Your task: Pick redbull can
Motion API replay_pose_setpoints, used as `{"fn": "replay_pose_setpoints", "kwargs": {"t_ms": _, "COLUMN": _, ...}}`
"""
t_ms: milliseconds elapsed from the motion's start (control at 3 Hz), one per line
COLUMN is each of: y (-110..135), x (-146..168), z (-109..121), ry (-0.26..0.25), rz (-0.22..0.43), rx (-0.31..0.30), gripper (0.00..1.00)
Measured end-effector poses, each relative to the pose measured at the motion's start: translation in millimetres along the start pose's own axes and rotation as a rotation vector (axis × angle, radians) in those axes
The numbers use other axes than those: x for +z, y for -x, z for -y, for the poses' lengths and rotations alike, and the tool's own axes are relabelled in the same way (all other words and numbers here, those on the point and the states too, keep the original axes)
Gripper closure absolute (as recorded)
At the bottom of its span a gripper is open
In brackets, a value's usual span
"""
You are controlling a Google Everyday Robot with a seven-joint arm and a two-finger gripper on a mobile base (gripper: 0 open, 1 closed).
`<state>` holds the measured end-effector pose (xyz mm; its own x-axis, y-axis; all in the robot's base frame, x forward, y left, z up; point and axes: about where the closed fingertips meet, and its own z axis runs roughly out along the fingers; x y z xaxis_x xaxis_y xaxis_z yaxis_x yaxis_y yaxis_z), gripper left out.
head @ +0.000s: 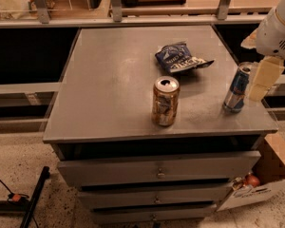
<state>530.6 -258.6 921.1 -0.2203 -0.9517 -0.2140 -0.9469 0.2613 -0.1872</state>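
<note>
The redbull can (237,87), tall, slim, blue and silver, stands upright near the right edge of the grey cabinet top (114,84). My gripper (259,80), cream-coloured under a white arm (278,30), hangs at the can's right side, level with its upper half and very close to it. I cannot tell whether it touches the can.
A shorter gold-brown can (165,101) stands upright near the front middle of the top. A blue snack bag (180,59) lies behind it. The cabinet has drawers (156,170) below. A cardboard box (261,179) sits on the floor at the right, and a black stand leg (31,198) at the left.
</note>
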Motion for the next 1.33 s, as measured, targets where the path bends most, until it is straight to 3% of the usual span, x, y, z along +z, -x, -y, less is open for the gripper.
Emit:
{"fn": "replay_pose_setpoints", "kwargs": {"t_ms": 333, "y": -1.7, "x": 11.5, "z": 2.1, "ry": 0.021, "rz": -0.003, "rx": 0.002, "gripper": 0.18}}
{"fn": "replay_pose_setpoints", "kwargs": {"t_ms": 1333, "y": -2.3, "x": 16.0, "z": 4.9, "ry": 0.026, "rz": -0.018, "rx": -0.021, "gripper": 0.88}}
